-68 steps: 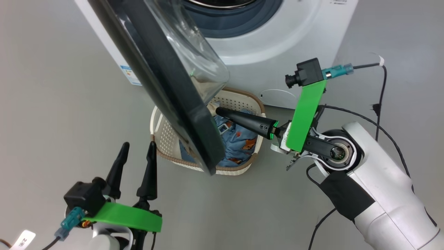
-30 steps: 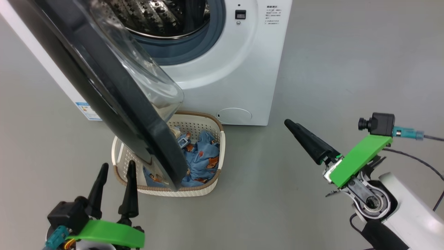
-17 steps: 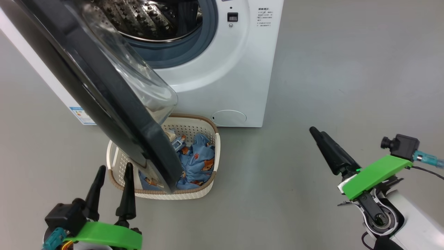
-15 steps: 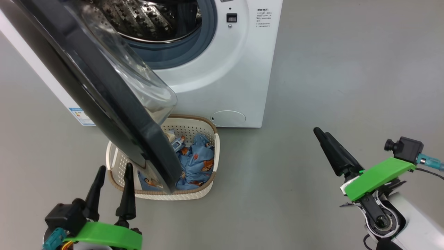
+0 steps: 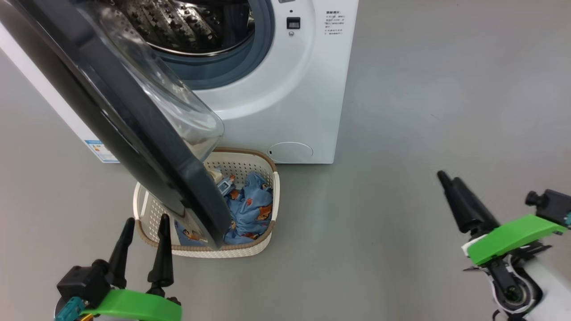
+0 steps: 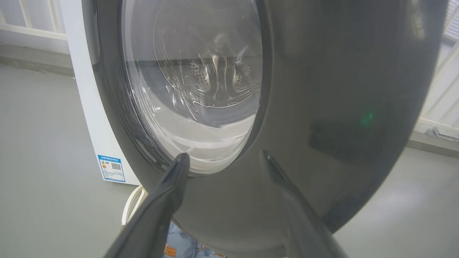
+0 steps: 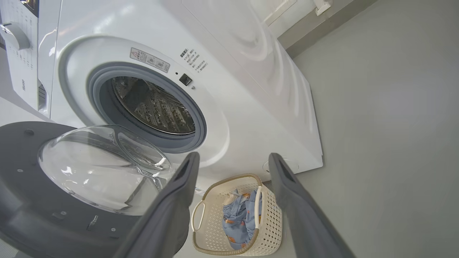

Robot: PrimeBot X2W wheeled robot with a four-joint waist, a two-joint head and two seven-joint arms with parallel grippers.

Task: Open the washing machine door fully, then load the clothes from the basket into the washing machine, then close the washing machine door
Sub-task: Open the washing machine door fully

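Observation:
The white washing machine stands at the top, its steel drum showing. The washing machine door hangs swung out, its black rim over the left part of the cream basket on the floor. Light-blue clothes lie in the basket. My left gripper is open just before the basket's near-left rim, facing the door's outer face. My right gripper is open and empty, well to the right of the basket. From there, the drum, basket and clothes are in sight.
A round filter cap sits low on the washer front and a blue label on its left side. Bare grey floor stretches right of the washer. A white railing stands behind.
My right gripper has drawn back from over the basket, rightward and toward me. The head camera has shifted, bringing more of the washer into view. The left gripper keeps its place.

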